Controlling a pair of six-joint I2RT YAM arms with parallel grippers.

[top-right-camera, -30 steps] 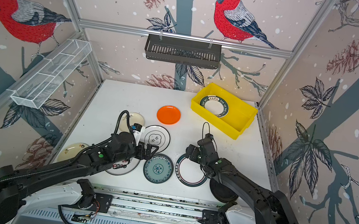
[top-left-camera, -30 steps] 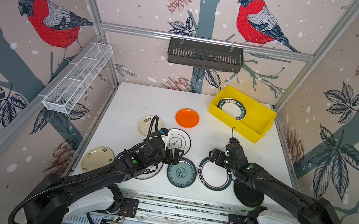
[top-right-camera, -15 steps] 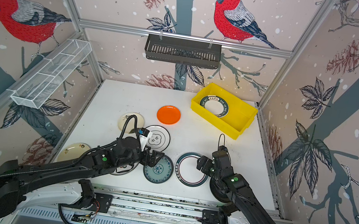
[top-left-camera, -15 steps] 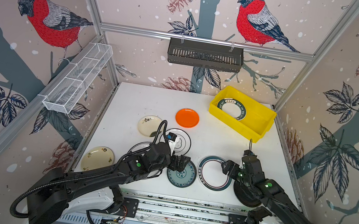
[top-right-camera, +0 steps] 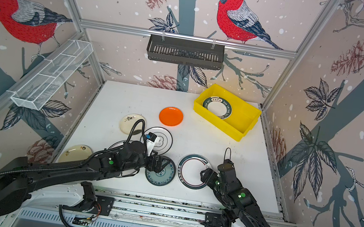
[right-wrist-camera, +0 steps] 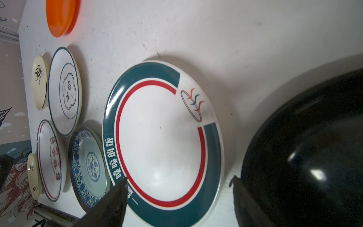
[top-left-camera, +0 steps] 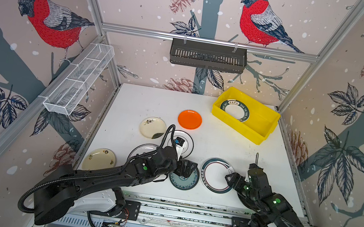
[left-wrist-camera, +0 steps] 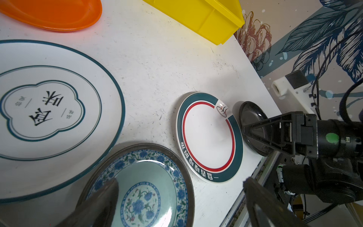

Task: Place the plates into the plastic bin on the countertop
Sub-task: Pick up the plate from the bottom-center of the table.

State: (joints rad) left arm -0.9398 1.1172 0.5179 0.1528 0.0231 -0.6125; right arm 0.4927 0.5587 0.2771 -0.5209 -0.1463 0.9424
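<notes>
Bird wallpaper [top-left-camera: 142, 12] rings my white bench [top-left-camera: 221, 140]; left tool [top-left-camera: 186, 169] hangs wide over teal plate [top-left-camera: 184, 184], right tool [top-left-camera: 229, 180] wide at green-rimmed plate [top-left-camera: 214, 177].

Both top views sit high at the front, looking down and back over the whole countertop [top-left-camera: 152, 104] from well off. Left wrist camera's in low and close, facing the right side. Right wrist camera, closer yet, faces left, and both catch the ringed plate [left-wrist-camera: 208, 137] [right-wrist-camera: 161, 137].

Yellow bin [top-right-camera: 221, 125] holds one dark-rimmed plate [top-right-camera: 216, 108] — the orange plate [top-right-camera: 171, 116] (near it) lies on the countertop [top-right-camera: 208, 146].
</notes>
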